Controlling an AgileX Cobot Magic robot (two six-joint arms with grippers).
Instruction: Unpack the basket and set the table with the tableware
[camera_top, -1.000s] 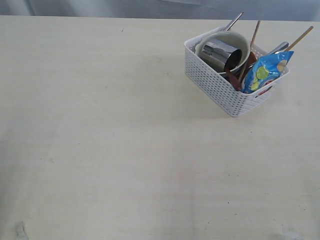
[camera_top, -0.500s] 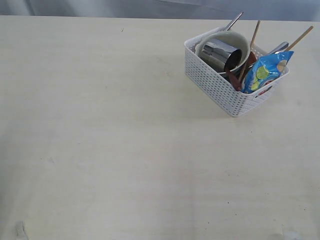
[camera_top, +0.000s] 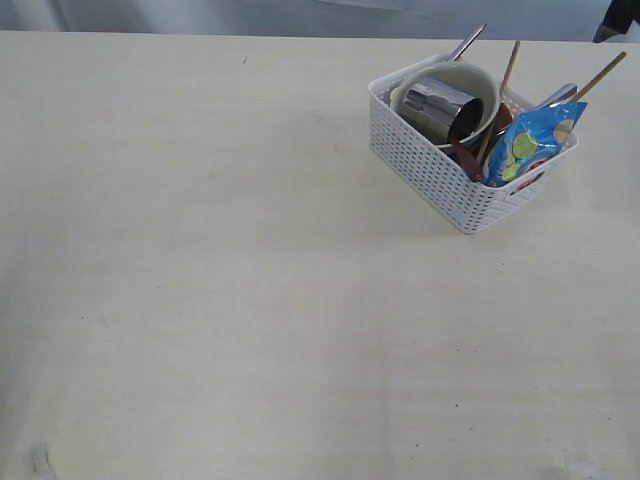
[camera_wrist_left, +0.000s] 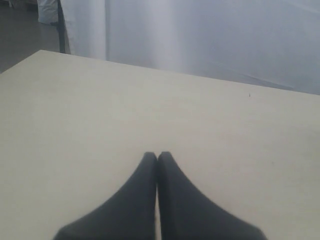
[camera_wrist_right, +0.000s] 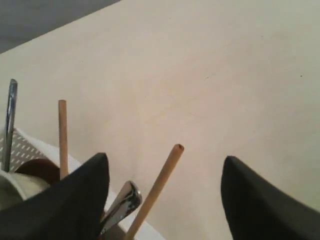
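White lattice plastic basket (camera_top: 440, 170) of tableware (camera_top: 445, 105) sat upper right on the pale wood-grain table (camera_top: 200, 300) as the wide-open right gripper (camera_wrist_right: 166, 159) apparently lined up a wooden chopstick (camera_wrist_right: 155, 192); left gripper (camera_wrist_left: 157, 159) shut.

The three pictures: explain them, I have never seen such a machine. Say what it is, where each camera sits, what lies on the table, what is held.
It is a robot with two arms, each ending in two black fingers. The wide picture, from a camera off the arms, shows the table and a white basket holding a steel cup in a cream bowl, chopsticks and a blue snack packet. The other two come from wrist cameras. The left fingers are shut on nothing above the table. The right fingers stand open over the basket, one chopstick rising between them, ungripped. Nothing is held.
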